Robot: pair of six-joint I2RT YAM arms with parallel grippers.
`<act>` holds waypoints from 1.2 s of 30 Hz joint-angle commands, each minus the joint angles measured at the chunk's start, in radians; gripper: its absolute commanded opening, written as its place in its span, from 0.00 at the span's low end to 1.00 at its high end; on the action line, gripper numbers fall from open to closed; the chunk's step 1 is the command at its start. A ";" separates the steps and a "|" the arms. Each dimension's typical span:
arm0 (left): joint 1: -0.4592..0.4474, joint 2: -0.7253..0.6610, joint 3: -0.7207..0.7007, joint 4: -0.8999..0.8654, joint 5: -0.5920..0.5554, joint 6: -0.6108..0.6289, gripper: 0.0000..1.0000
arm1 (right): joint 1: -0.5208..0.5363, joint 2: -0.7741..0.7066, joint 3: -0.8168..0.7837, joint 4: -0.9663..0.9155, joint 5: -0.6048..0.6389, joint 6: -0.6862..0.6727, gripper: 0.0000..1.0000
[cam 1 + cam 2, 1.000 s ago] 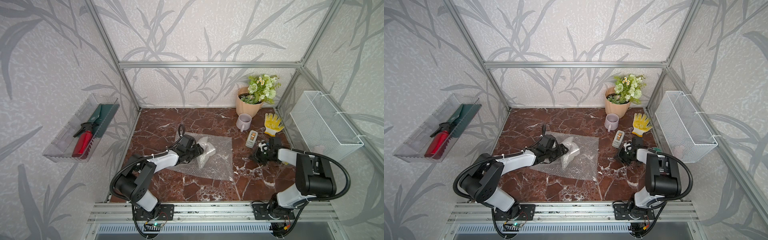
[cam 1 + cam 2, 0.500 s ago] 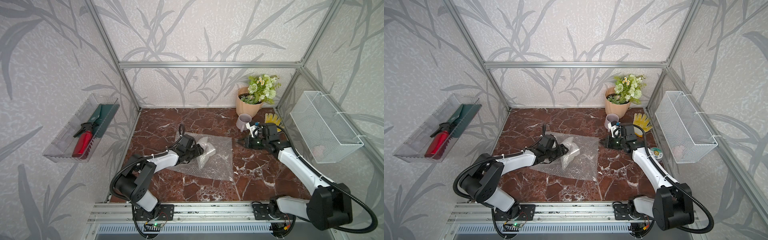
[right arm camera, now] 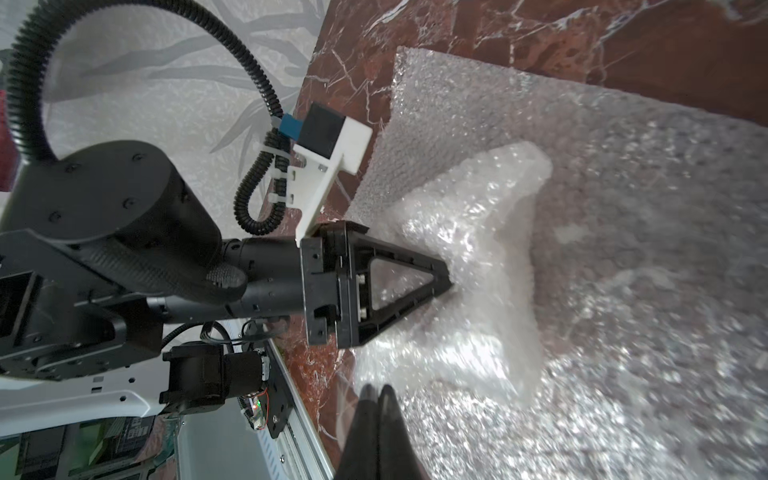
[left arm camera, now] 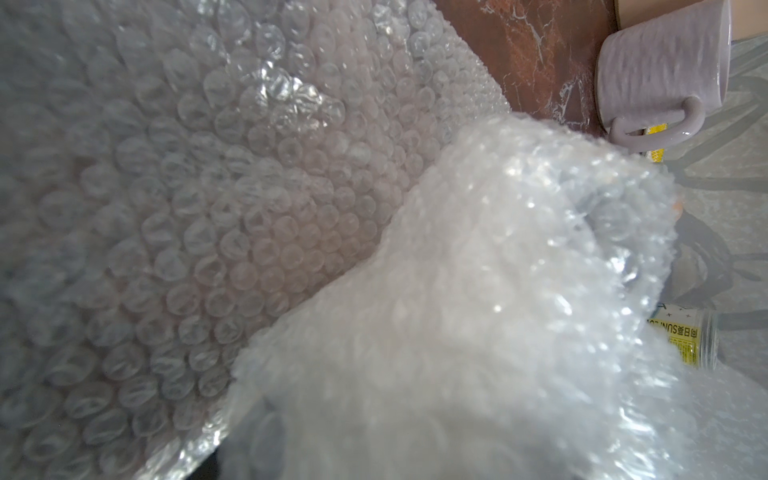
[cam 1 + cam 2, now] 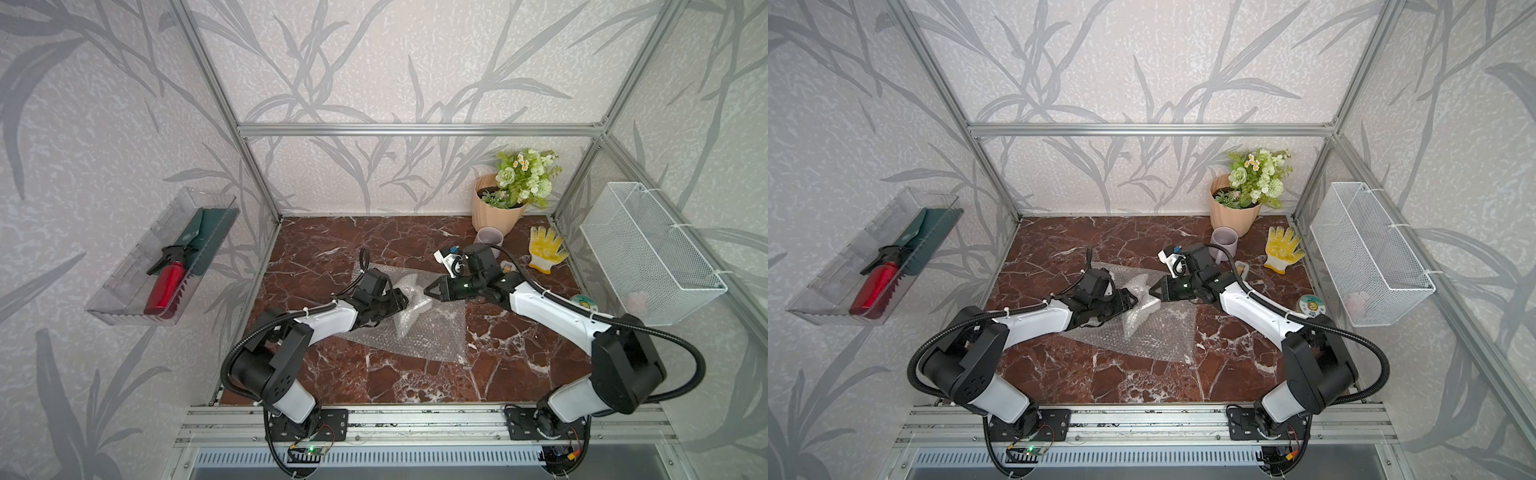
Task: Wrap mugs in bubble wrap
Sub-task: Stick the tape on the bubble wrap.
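Your left claw (image 5: 403, 299) sits low over the red-brown marble bench (image 5: 374, 374) with its tips pressed into a crumpled white bundle of bubble wrap (image 5: 405, 318). In the right wrist view the wrap puckers around those tips, but the spread of the jaws is hidden, so you cannot tell whether the claw is clamped on the bundle or only pushing against it. What the bundle holds is not visible. It lies on the left half of a flat clear sheet of bubble wrap (image 5: 434, 338) spread near the middle of the bench. Your right claw (image 5: 427, 289) comes in from the opposite side, fingers pressed together and holding nothing. Its tip is still in the air above the bundle, not touching it. The pale lilac ceramic mug (image 5: 489, 239) stands upright and unwrapped at the back right of the bench, just in front of the peach ribbed flowerpot (image 5: 494, 214) with its green and white flowers, and well apart from the sheet. A yellow work glove (image 5: 544, 249) lies flat to the mug's right, near the white wire basket (image 5: 648, 253) hung on the right wall.
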 commanded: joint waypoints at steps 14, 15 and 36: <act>-0.003 0.055 -0.020 -0.105 0.006 0.047 0.70 | 0.023 0.188 0.038 0.158 -0.063 0.098 0.00; -0.003 0.055 -0.020 -0.105 0.004 0.048 0.70 | 0.024 0.191 0.032 0.169 -0.070 0.106 0.00; -0.003 0.047 -0.026 -0.105 0.000 0.047 0.70 | 0.030 0.230 0.032 0.063 -0.075 0.089 0.00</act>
